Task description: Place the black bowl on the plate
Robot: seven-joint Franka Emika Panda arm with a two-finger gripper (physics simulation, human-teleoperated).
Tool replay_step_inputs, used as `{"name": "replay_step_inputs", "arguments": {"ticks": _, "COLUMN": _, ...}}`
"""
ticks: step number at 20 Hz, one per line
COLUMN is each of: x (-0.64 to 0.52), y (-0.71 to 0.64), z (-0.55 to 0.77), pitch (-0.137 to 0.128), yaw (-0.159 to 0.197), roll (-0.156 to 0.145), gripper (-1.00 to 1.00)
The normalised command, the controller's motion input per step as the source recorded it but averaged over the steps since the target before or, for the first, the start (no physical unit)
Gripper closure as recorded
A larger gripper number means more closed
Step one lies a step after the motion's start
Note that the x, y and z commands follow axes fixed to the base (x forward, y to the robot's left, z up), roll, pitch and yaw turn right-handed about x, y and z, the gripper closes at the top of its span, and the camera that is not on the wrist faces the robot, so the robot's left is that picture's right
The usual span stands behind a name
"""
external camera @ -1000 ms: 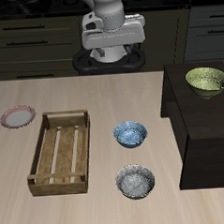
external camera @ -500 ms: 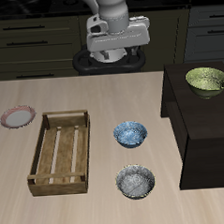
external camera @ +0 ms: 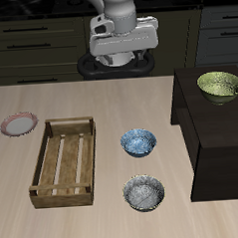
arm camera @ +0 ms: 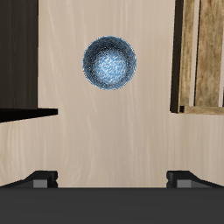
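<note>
The black bowl, dark outside with a grey-white speckled inside, sits near the table's front edge and does not show in the wrist view. The plate, pink-red rimmed with a pale centre, lies beside the wooden crate. My gripper hangs high over the table's back edge, far from both. It is open and empty. In the wrist view its fingertips stand wide apart around bare table.
A blue patterned bowl sits between me and the black bowl. A wooden crate lies between the bowls and the plate. A yellow-green bowl rests on a black stand.
The wrist has shifted and turned very slightly above the table's back edge. Nothing on the table has moved, and the fingers stay apart.
</note>
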Motion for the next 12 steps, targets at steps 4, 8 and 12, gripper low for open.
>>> {"name": "replay_step_inputs", "arguments": {"ticks": 4, "x": 0.19, "y": -0.05, "z": 0.08, "pitch": -0.029, "yaw": 0.001, "roll": -0.004, "gripper": -1.00}}
{"name": "replay_step_inputs", "arguments": {"ticks": 8, "x": 0.40, "y": -0.15, "z": 0.03, "pitch": -0.007, "yaw": -0.014, "roll": -0.054, "gripper": -1.00}}
{"name": "replay_step_inputs", "arguments": {"ticks": 12, "x": 0.45, "y": -0.12, "z": 0.06, "pitch": -0.022, "yaw": -0.024, "roll": -0.028, "gripper": -1.00}}
